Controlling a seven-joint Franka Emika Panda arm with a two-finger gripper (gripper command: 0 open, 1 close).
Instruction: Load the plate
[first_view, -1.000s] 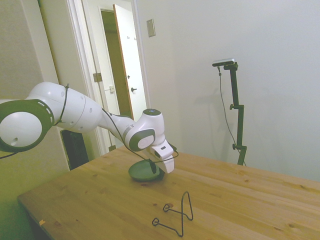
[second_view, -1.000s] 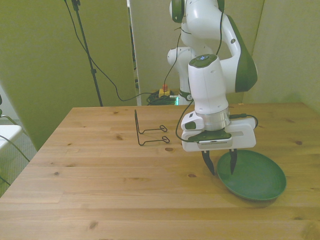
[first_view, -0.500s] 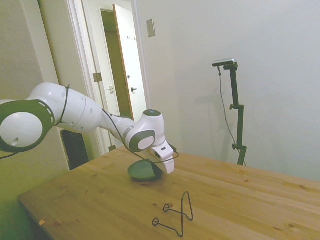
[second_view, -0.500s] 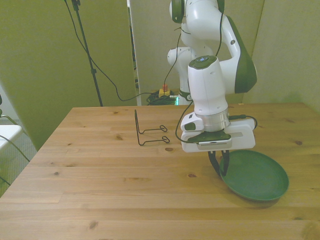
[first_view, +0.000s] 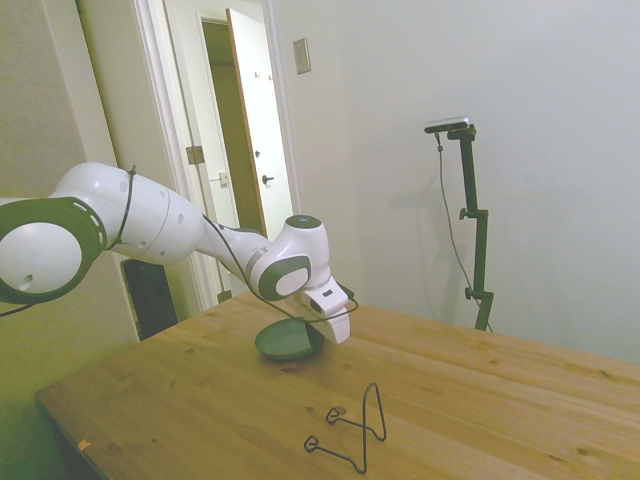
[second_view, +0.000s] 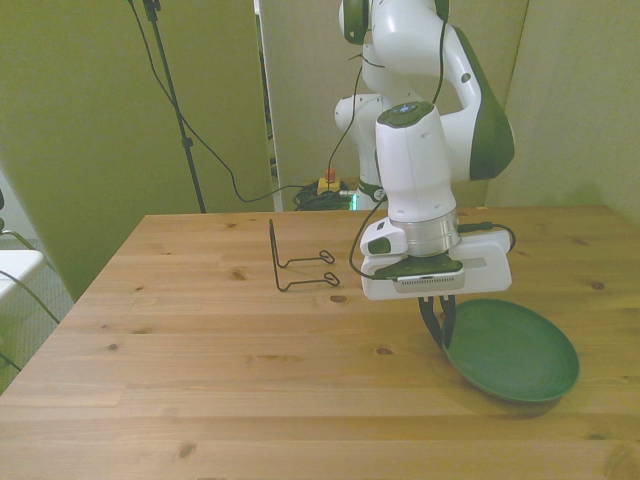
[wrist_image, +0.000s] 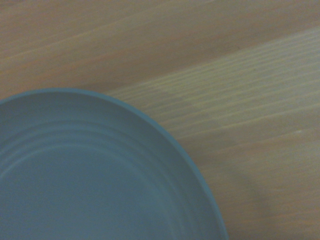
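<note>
Gripper pinches the plate at its rim.
The wire stand sits at the plate's ten o'clock on the table.

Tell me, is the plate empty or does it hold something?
Empty. The plate shows only its bare green inside in the front view, and the wrist view shows the same. The claw is shut on its rim.

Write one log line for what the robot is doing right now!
hand: shut on plate rim | plate: edge lifted, tilted, other side near table | wire stand: empty, apart
</note>
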